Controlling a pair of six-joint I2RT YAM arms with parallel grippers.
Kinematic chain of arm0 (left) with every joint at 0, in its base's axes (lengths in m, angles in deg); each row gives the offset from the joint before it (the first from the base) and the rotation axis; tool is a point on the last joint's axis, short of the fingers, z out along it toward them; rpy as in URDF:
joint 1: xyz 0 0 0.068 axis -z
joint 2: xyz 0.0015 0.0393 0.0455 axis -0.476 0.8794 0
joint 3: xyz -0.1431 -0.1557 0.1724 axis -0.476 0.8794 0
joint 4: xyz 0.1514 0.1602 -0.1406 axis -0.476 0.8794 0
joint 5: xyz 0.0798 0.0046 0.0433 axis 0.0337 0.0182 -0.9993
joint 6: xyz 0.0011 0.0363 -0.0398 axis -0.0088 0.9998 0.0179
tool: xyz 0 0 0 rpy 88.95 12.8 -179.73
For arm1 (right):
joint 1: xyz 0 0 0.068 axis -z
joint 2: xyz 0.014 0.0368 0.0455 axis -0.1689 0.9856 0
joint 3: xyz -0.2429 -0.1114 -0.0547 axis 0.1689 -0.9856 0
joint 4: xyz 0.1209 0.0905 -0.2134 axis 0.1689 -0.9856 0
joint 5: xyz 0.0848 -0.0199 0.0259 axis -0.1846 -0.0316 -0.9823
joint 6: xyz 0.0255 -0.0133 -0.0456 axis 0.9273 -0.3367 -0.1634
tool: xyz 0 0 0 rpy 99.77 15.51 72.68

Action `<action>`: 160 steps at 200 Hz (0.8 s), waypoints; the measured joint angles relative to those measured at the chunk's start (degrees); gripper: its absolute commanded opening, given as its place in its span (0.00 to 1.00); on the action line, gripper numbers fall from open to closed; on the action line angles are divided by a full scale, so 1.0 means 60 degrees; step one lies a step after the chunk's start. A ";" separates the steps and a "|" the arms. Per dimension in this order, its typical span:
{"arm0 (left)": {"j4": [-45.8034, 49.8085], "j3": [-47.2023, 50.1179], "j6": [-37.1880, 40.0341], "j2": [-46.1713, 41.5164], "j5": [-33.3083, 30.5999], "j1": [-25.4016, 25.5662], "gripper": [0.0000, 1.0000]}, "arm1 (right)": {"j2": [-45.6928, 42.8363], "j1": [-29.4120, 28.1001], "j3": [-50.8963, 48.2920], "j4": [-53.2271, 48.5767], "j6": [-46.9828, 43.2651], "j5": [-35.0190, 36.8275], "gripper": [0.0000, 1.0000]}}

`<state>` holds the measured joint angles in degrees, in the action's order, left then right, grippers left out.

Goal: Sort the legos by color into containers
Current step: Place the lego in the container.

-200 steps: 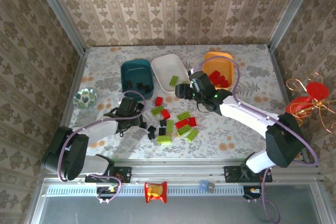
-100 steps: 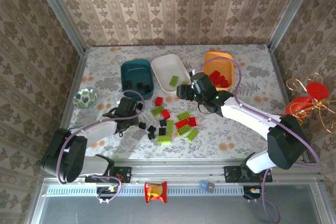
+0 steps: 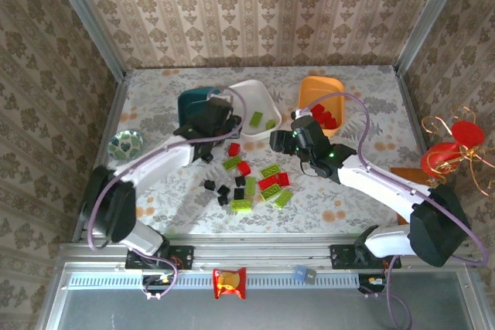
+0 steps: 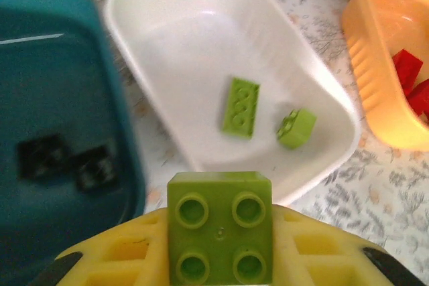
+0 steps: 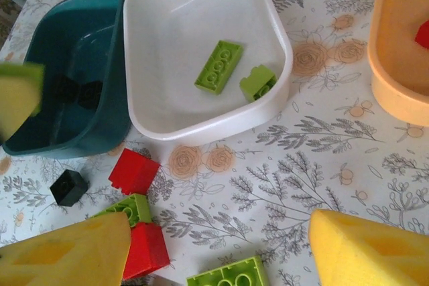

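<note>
Lime, red and black loose legos (image 3: pixel 249 185): some fifteen, unsorted, colours mixed, lying mid-tabletop (image 3: pixel 332 206).
Right claw (image 5: pixel 218 246): jaws wide, empty, hovering at the pile's 1 o'clock edge.
Left claw (image 3: pixel 210 119): narrowed on a lime brick (image 4: pixel 220 226) with four studs, carried at the pile's 11 o'clock, over the gap between two tubs.
Teal tub (image 4: pixel 60 85), 11 o'clock: three black bricks (image 4: pixel 40 155) inside.
White tub (image 4: pixel 194 38), 12 o'clock: two lime pieces (image 4: pixel 240 106) inside.
Orange tub (image 4: pixel 375 51), 1 o'clock: several red bricks (image 4: pixel 409 72) inside.
Status, as judged: colour-to-tub scheme is set and roughly a third is sorted. The held brick likely belongs in the white tub. Most of the pile is outstanding.
</note>
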<state>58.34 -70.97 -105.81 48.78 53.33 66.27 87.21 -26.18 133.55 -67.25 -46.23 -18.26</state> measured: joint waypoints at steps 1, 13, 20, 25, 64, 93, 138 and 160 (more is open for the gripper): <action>-0.0007 -0.0051 0.0007 0.0066 0.0004 0.0000 0.26 | -0.0007 0.0000 -0.0007 -0.0004 0.0004 0.0004 0.72; 0.0011 -0.0907 0.0138 0.1060 0.0135 -0.0015 0.26 | -0.0135 0.0000 -0.0171 -0.0029 0.0015 0.0058 0.72; 0.0018 -0.1373 0.0178 0.1606 0.0237 -0.0055 0.26 | -0.0208 0.0000 -0.0262 -0.0066 0.0033 0.0076 0.72; 0.0036 -0.1690 0.0193 0.1993 0.0299 -0.0098 0.26 | -0.0270 0.0000 -0.0335 -0.0098 0.0047 0.0098 0.72; 0.0605 -0.3730 0.0317 0.4164 0.0616 -0.0521 0.32 | -0.0641 0.0000 -0.0725 -0.0328 0.0200 0.0091 0.73; 0.1137 -0.4940 0.0419 0.5053 0.0721 -0.0612 0.42 | -0.0747 -0.0004 -0.0852 -0.0448 0.0244 -0.0084 0.74; 0.1286 -0.5034 0.0419 0.4790 0.1126 -0.0627 0.82 | -0.0747 -0.0124 -0.1147 -0.0535 0.0444 -0.0331 0.75; 0.0969 -0.4116 0.0259 0.3774 0.1290 -0.0579 0.94 | -0.0645 -0.0208 -0.1220 -0.0601 0.0474 -0.0423 0.75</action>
<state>64.16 -95.67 -104.26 71.42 61.07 62.79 83.34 -27.42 126.23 -70.85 -43.39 -20.79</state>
